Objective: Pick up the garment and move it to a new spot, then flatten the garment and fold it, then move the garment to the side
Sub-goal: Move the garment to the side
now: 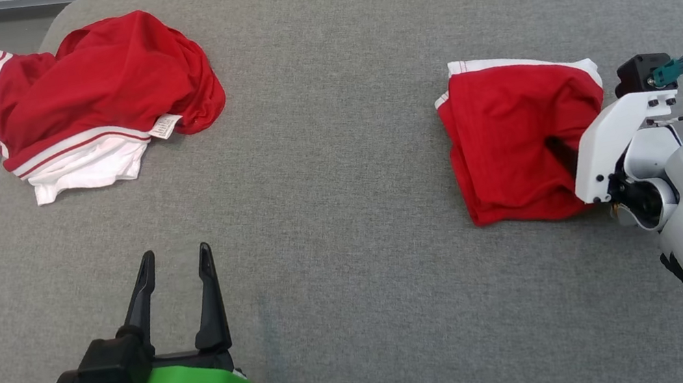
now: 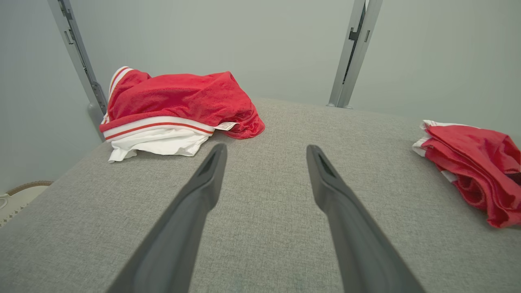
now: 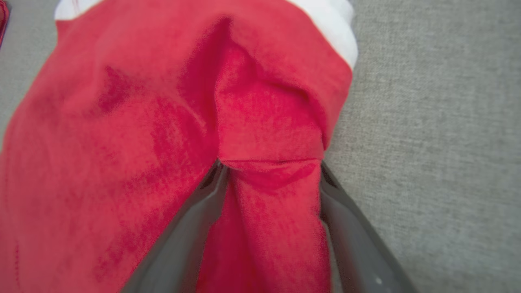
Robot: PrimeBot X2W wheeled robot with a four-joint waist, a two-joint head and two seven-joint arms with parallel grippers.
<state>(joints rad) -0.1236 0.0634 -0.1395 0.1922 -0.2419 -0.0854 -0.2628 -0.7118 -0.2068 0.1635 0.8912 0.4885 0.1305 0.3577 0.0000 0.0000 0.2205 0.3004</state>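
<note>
Left end effector [image 1: 176, 254] spread at 7 o'clock. Right end effector [image 3: 270, 167] spread, straddling a fold of garment [image 1: 514, 142] at 3 o'clock; closing on one layer risks unfolding it when moved.

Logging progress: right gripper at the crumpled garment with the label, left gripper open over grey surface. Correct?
No: the right gripper is at the folded garment, as the head view shows, not the crumpled garment. The left gripper is open over the grey surface.
</note>
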